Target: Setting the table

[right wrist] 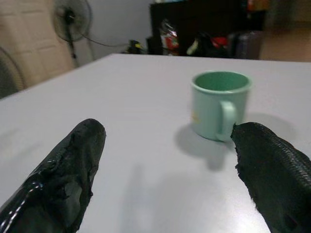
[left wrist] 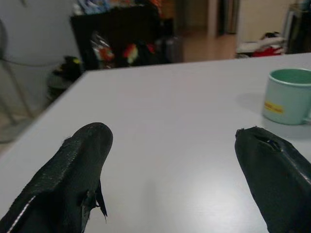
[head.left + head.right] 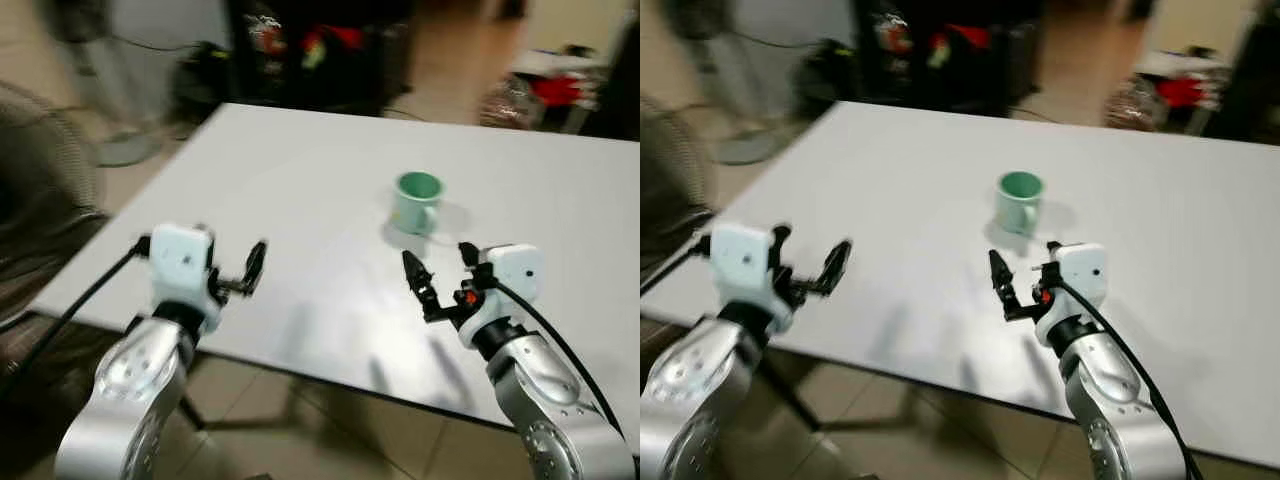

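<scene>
While upright, mug (image 3: pixel 417 201) mid-table (image 3: pixel 300 180).

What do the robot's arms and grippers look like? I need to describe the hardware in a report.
Both arms are rounded silver metal with black joints. Each ends in a white boxy wrist block carrying two long black fingers with a textured surface. A black cable runs along each arm. The left gripper and the right gripper look alike; the right shows small red parts.

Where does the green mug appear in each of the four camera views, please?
Left eye view: green mug right of centre, upper half.
Right eye view: near centre, upper half.
Left wrist view: right edge.
Right wrist view: right of centre, handle facing camera.
Shared landmark: white table.
</scene>
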Tool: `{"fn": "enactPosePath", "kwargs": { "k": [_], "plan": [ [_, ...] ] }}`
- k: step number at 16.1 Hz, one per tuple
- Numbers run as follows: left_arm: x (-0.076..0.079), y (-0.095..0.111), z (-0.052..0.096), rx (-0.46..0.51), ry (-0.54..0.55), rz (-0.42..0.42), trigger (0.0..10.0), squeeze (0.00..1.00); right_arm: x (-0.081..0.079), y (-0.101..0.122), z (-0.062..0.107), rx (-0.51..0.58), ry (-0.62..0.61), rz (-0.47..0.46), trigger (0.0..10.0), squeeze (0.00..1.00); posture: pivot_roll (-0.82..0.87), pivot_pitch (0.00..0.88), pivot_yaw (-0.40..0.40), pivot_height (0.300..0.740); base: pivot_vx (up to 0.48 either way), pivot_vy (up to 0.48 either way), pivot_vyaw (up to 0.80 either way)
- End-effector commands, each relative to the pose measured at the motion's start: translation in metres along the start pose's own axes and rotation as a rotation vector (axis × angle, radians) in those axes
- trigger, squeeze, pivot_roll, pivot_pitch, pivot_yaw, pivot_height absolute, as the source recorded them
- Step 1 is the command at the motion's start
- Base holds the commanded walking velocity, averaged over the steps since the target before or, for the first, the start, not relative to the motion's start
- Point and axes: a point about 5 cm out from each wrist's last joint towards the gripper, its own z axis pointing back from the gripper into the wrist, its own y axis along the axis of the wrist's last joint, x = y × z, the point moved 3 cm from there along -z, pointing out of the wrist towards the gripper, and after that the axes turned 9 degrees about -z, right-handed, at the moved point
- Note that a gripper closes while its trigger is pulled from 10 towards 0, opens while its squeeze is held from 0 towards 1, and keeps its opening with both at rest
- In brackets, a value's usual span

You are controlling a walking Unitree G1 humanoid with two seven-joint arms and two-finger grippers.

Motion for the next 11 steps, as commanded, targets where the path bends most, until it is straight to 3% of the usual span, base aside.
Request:
{"fn": "enactPosePath", "kwargs": {
  "k": [1,4,8,11],
  "plan": [
    [-0.002,-0.007,-0.002,-0.037,0.01,-0.02,10.0,0.0,-0.003,-0.001,-0.002,0.007,0.004,-0.008,10.0,0.0,-0.03,0.013,0.054,0.74,0.0,0.0,0.8],
    [-0.005,-0.009,-0.005,-0.055,0.019,-0.032,10.0,0.0,0.008,-0.001,-0.003,0.017,-0.047,-0.022,10.0,0.0,-0.02,0.026,0.055,0.74,0.0,0.0,0.8],
    [-0.009,-0.012,-0.003,-0.07,0.041,-0.035,10.0,0.0,0.011,0.001,-0.002,0.016,-0.062,0.025,10.0,0.0,-0.03,0.042,0.051,0.74,0.0,0.0,0.8],
    [-0.001,-0.01,-0.005,-0.056,-0.005,-0.016,10.0,0.0,0.009,-0.005,-0.004,-0.01,-0.042,0.024,10.0,0.0,-0.04,0.044,0.058,0.74,0.0,0.0,0.8]
  ]
}}
